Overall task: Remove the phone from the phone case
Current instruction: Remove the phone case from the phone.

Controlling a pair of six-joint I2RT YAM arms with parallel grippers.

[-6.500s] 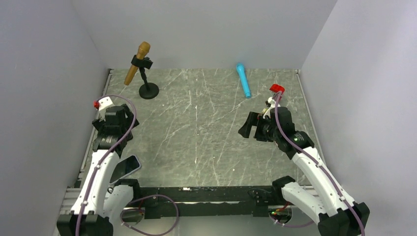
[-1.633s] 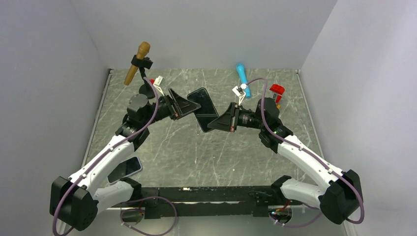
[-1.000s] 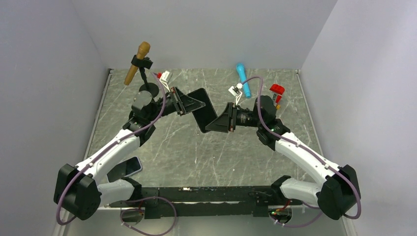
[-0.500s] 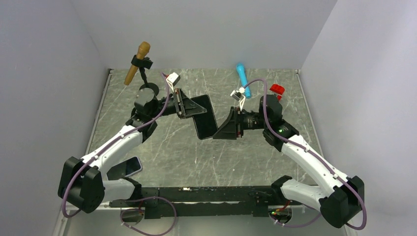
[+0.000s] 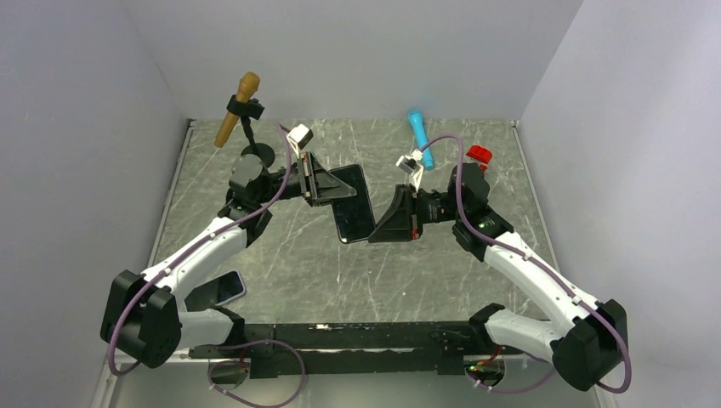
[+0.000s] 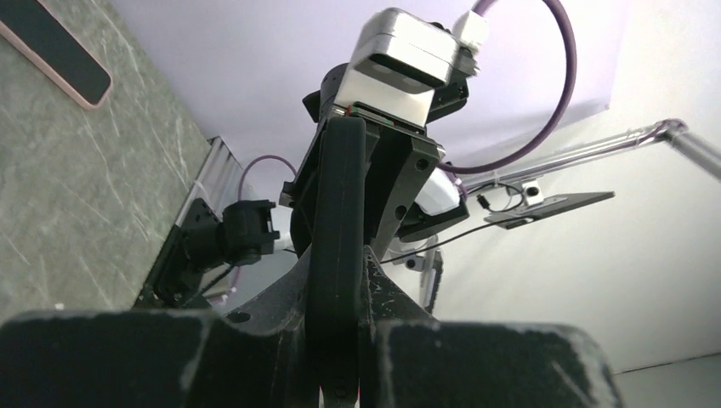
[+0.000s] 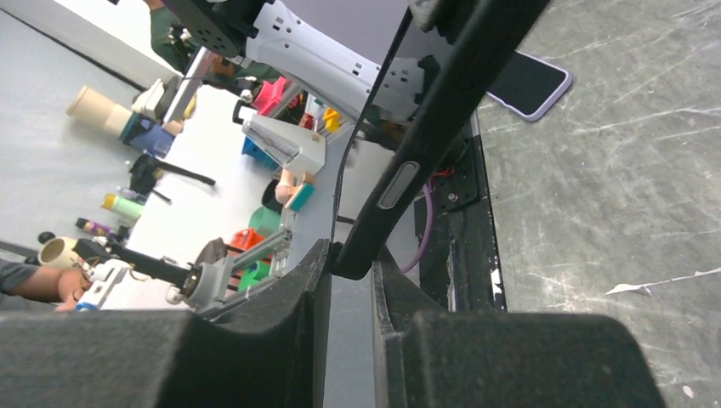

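The phone [image 5: 353, 204], in its black case [image 7: 442, 110], is held in the air above the middle of the table [image 5: 340, 280]. Its far left edge is pinched by the left gripper [image 5: 333, 187], its near right corner by the right gripper [image 5: 377, 231]. A second phone [image 5: 223, 291] is seen lying at the near left.

No text, label, brand or number can be read anywhere.

Left pincer [image 5: 343, 192] holds phone [image 5: 354, 214]; right pincer [image 5: 379, 229] too
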